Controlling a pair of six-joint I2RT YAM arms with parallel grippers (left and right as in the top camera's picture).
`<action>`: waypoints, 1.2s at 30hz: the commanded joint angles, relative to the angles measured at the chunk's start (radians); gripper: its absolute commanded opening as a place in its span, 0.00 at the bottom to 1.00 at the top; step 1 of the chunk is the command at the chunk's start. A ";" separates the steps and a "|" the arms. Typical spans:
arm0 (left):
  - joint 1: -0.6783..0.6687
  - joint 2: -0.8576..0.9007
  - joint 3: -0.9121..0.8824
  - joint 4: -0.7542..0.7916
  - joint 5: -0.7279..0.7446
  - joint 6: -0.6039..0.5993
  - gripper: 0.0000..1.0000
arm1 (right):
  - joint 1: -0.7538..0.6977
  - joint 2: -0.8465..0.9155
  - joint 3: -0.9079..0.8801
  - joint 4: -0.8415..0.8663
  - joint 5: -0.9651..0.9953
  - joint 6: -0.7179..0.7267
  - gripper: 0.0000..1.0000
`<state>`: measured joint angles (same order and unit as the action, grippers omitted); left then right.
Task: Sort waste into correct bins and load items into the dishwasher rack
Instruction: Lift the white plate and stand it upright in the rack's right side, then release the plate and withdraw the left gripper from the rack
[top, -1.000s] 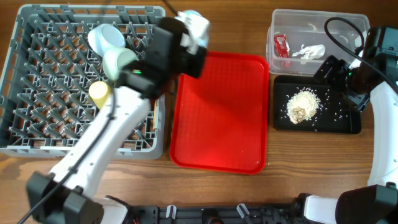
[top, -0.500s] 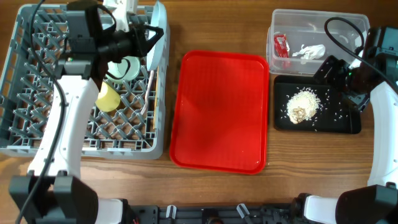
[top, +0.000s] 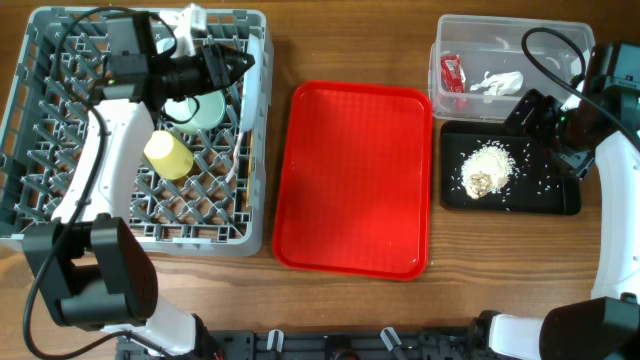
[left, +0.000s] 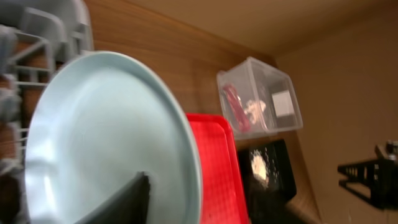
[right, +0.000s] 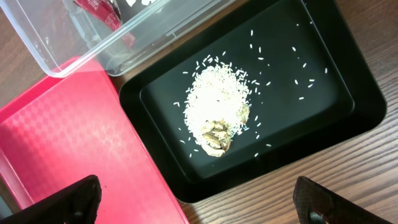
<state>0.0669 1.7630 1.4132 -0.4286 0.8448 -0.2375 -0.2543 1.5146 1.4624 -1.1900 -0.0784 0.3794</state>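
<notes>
The round white plate (left: 106, 137) stands on edge by the right wall of the dishwasher rack (top: 60, 200). My left gripper (top: 238, 68) is at it. One dark finger (left: 124, 202) lies across the plate's face and the other shows to the right of the plate, but I cannot tell the grip. A yellow cup (top: 168, 155) and a pale green bowl (top: 200, 108) sit among the pegs. The clear tub (top: 510, 45) holds the red wrapper (top: 452, 72) and white napkin (top: 497, 82). Rice scraps (right: 217, 106) lie in the black tray (right: 348, 106). My right gripper (right: 196, 205) hangs open and holds nothing, over that tray.
The flat red tray (top: 355, 180) lies bare between the rack and the two bins. My left arm stretches across the rack's top. Wooden table shows in front of the black tray and around the bins.
The left arm swung left from the red tray's edge to the rack with the plate. The plate now stands lower against the rack's right wall. The right arm has not moved.
</notes>
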 joint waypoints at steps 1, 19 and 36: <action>0.039 -0.012 0.016 0.010 -0.028 -0.006 1.00 | -0.001 0.000 0.005 0.000 -0.012 -0.019 1.00; 0.073 -0.151 0.016 -0.563 -0.724 -0.003 1.00 | 0.175 0.000 0.005 0.113 -0.362 -0.389 1.00; 0.028 -0.208 -0.031 -0.761 -0.671 0.077 1.00 | 0.260 -0.102 -0.066 0.126 -0.093 -0.301 1.00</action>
<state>0.1291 1.6100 1.4200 -1.1931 0.1436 -0.2188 0.0051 1.5032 1.4471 -1.1091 -0.1989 0.0708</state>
